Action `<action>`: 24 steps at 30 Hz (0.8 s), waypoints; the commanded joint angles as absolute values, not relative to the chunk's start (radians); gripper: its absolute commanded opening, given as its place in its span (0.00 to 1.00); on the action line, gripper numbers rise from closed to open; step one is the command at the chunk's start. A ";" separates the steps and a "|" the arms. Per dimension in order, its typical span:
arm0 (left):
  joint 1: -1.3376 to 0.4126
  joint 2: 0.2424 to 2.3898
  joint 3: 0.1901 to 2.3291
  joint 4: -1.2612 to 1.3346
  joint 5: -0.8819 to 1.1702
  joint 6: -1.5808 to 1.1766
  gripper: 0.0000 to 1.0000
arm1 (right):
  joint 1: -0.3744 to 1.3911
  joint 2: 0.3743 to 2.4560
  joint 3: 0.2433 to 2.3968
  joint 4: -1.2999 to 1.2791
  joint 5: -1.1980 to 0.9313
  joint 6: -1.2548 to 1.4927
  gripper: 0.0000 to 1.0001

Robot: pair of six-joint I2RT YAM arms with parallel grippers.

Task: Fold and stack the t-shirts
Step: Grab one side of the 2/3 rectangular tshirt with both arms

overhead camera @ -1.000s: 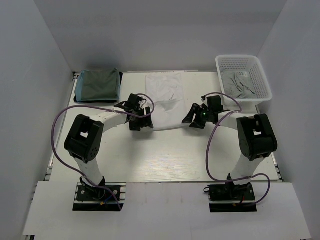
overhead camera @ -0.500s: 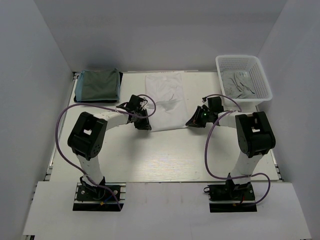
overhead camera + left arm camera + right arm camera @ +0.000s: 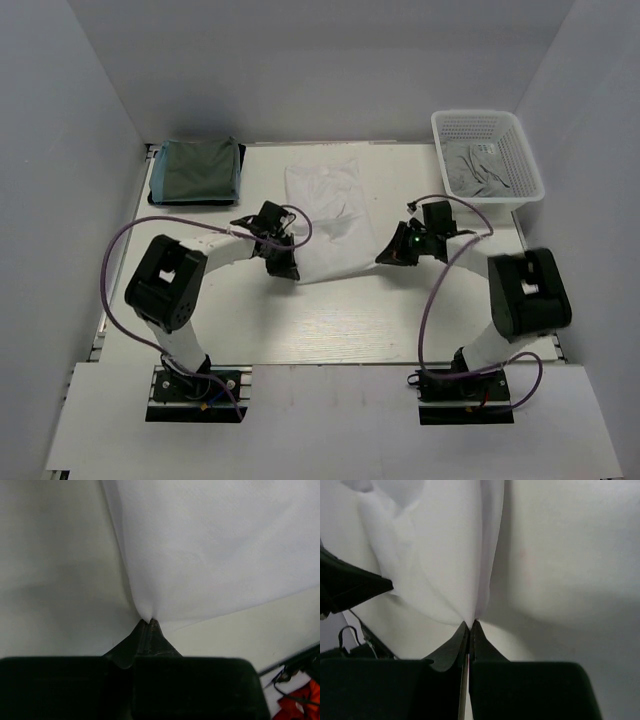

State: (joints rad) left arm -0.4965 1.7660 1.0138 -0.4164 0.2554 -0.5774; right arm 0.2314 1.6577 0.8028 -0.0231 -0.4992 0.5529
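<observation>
A stack of folded t-shirts, with a teal-green one on top, lies at the far left corner of the counter (image 3: 330, 330), so that part of the job looks finished. The white t-shirt (image 3: 325, 215) is spread as a long, wrinkled panel in the middle of the counter, running from the far edge toward the arms. It seems to be mid-fold.

The left gripper (image 3: 285, 268) is pinched tight on the shirt's near left corner. The right gripper (image 3: 386, 257) is clamped the same way on the near right corner. Both wrist views show thin white cloth nipped between closed fingertips.

The white lattice basket (image 3: 520, 135) sits at the far right corner with crumpled grey t-shirts (image 3: 478, 170) inside. Those are not yet folded, so part of the task appears to remain.
</observation>
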 commanded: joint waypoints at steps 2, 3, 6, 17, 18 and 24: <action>-0.537 1.574 0.969 -0.604 0.313 -0.572 0.00 | 0.241 1.438 0.733 -0.228 -0.594 0.416 0.00; -0.549 1.515 0.957 -0.639 0.324 -0.572 0.00 | 0.247 1.351 0.718 -0.291 -0.604 0.385 0.00; -0.567 1.422 0.957 -0.734 0.385 -0.563 0.00 | 0.244 1.217 0.703 -0.443 -0.643 0.322 0.00; -0.586 1.163 1.035 -0.876 0.531 -0.595 0.00 | 0.239 0.950 0.813 -0.759 -0.747 0.233 0.00; -0.586 1.163 1.045 -0.876 0.531 -0.595 0.00 | 0.245 0.951 0.828 -0.764 -0.750 0.230 0.00; -0.586 1.135 1.068 -0.876 0.463 -0.604 0.00 | 0.239 0.983 0.870 -0.723 -0.776 0.233 0.00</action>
